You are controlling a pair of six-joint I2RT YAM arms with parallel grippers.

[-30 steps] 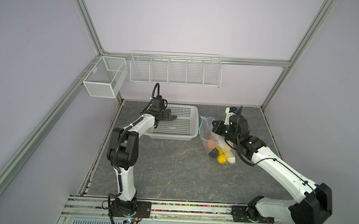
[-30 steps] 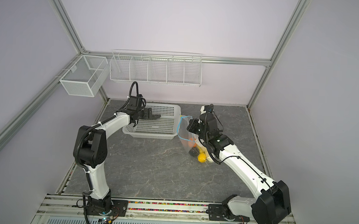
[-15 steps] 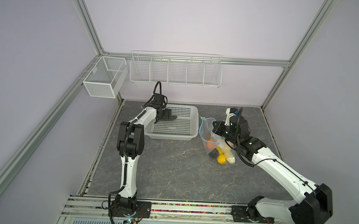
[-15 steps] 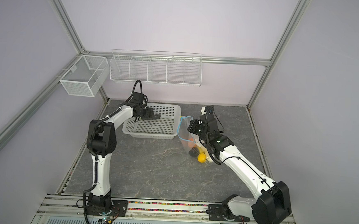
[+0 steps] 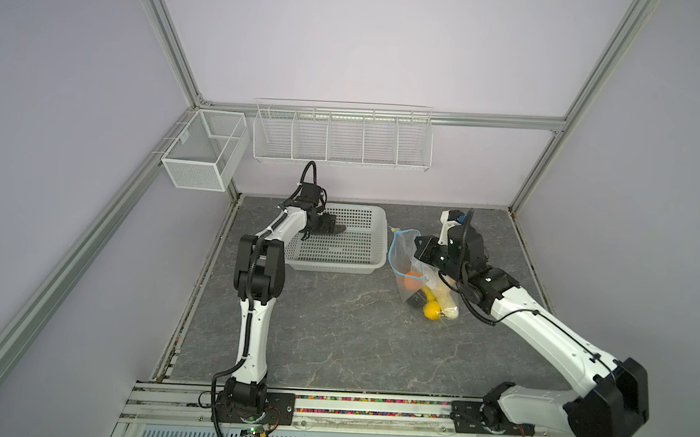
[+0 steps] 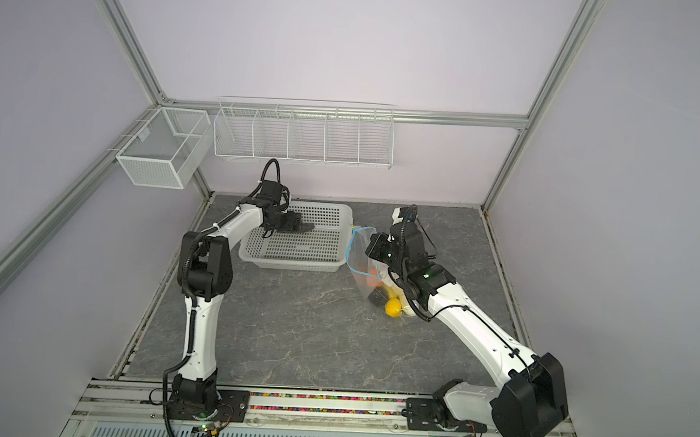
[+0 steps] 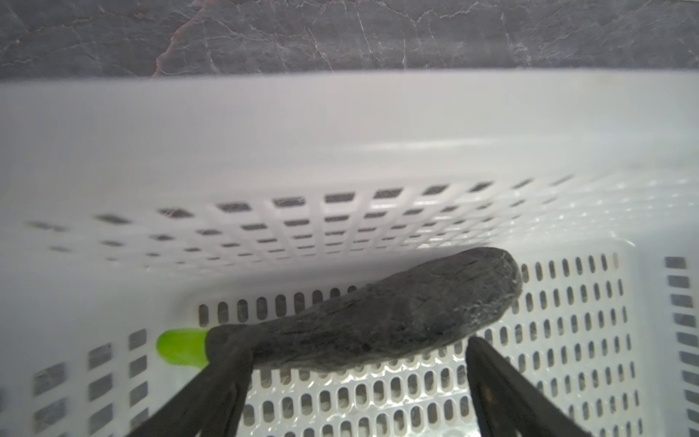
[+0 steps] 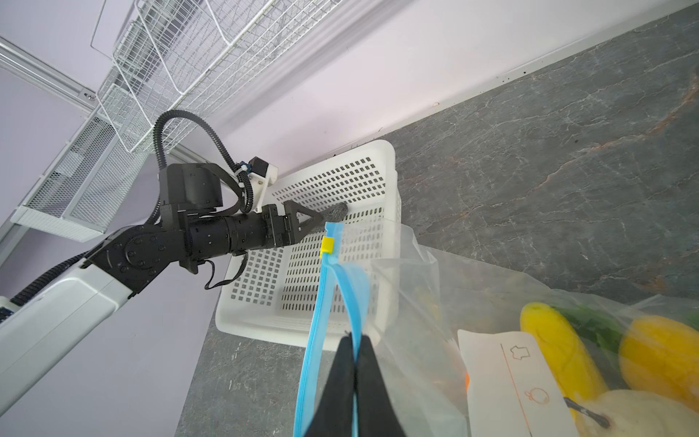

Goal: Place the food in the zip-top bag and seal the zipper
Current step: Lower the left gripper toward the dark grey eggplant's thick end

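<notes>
One dark grey elongated toy vegetable is lying flat in the one white perforated plastic basket. Beside it on the tabletop, one clear zip-top bag is holding two yellow pieces. Only the left wrist view is showing the vegetable's green stem. Long axis is slanting across the wide-spread left tool. Right tool is pinching the blue zipper strip.

Blue zipper, yellow slider — white perforated basket.
</notes>
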